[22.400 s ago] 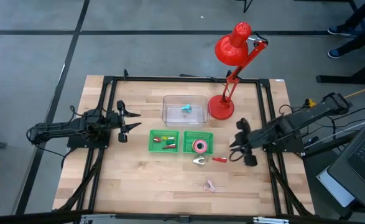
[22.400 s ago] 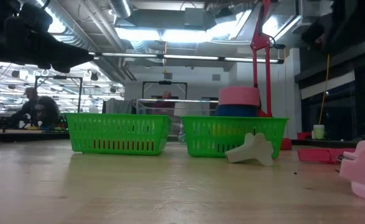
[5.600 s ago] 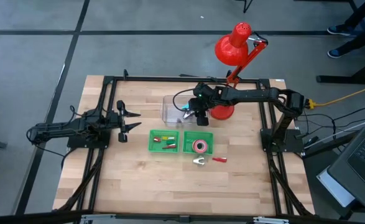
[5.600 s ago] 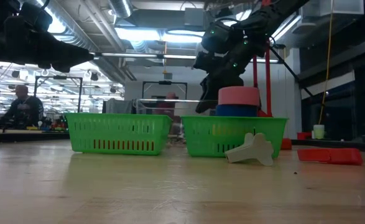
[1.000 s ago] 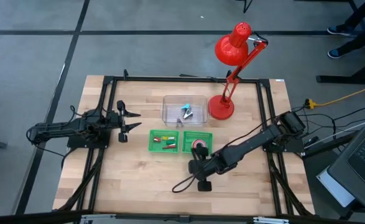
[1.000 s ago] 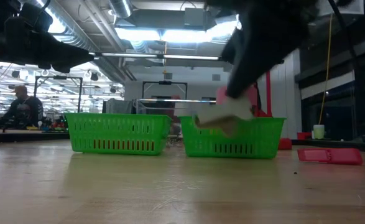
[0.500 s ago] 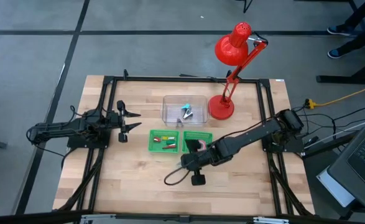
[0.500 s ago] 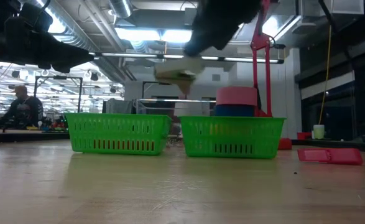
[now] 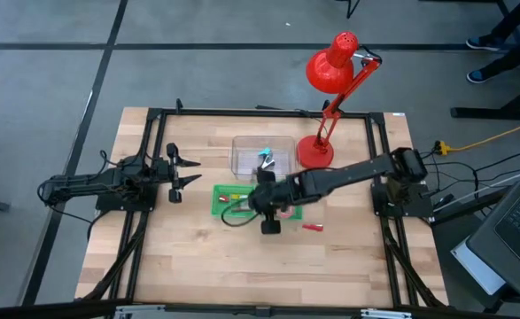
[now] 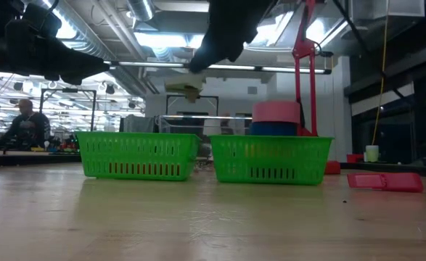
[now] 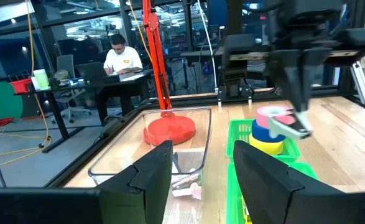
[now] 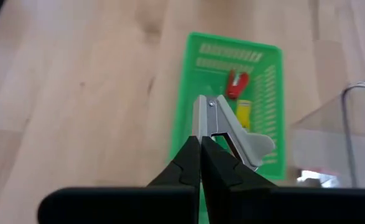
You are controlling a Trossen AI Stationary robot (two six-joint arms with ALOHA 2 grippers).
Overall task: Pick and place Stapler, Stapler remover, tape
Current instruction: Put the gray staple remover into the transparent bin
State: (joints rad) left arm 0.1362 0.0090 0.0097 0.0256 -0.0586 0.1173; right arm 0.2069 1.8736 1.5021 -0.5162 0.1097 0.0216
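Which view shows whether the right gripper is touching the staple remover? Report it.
Touching. The right wrist view shows the right gripper with its fingers closed on the staple remover, which the low view shows lifted above the green baskets.

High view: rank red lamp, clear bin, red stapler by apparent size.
1. Red lamp, largest: head, arm and round base.
2. Clear bin, smaller, a box behind the green baskets.
3. Red stapler, smallest, a sliver on the wood.
All stand on the table; only the lamp's head is nearer the camera.

Counter: pale wood, matt, visible grain. Baskets: green slotted plastic. Bin: clear glossy plastic. Stapler remover: dull grey metal. Lamp: glossy red.
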